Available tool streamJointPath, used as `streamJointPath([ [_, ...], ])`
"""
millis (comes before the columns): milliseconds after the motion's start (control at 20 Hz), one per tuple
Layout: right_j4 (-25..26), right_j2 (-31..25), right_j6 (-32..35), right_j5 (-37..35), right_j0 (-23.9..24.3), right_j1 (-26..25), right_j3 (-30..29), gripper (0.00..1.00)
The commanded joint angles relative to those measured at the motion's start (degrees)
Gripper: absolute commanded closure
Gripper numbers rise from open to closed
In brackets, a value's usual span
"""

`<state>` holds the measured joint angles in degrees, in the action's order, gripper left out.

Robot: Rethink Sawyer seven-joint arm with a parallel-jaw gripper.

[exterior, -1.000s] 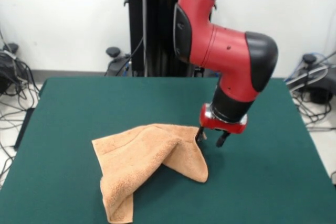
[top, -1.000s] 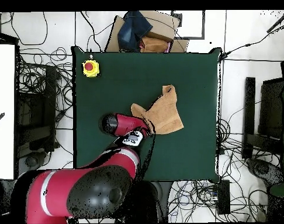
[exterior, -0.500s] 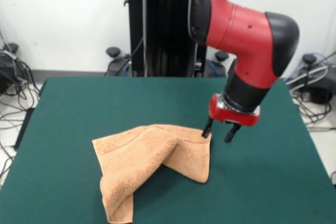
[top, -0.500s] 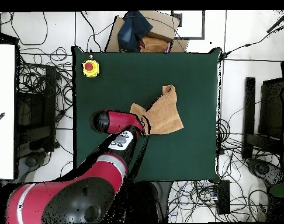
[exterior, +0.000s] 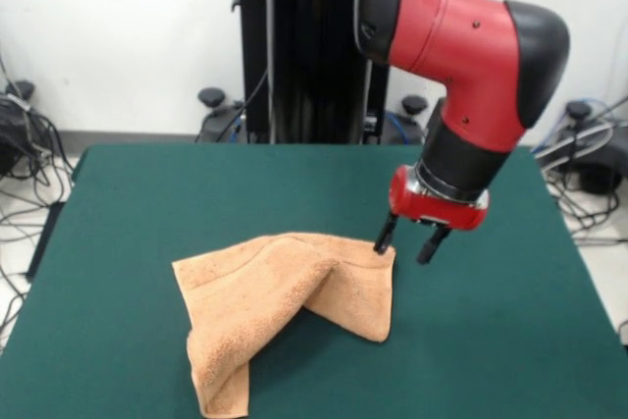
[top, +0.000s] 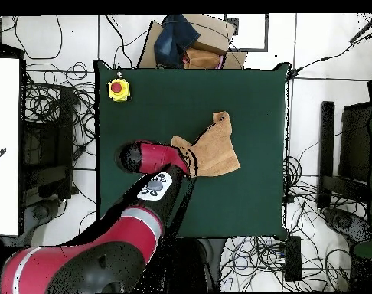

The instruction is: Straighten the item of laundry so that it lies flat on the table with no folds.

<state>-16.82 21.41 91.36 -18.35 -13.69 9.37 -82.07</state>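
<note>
1. The towel (exterior: 280, 306) lies crumpled near the middle of the green bench (exterior: 510, 340), one flap folded over and a narrow end trailing toward the front edge
2. The end effector (exterior: 407, 245) hangs at the towel's upper right corner, fingers spread and gripping nothing
3. One finger (exterior: 384, 235) hovers above the corner's edge; the other stands clear over bare felt
4. From overhead, a yellow box with a red button (top: 118, 89) sits at a bench corner, well apart from the towel
</note>
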Motion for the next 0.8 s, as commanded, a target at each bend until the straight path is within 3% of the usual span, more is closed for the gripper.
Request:
streamJointPath([
  [50,-0.2,-2.4,11.8,-3.2,1.1,-2.5,-1.8,0.00],
  [800,0.1,-4.3,11.6,3.4,2.7,-6.5,-0.6,0.00],
])
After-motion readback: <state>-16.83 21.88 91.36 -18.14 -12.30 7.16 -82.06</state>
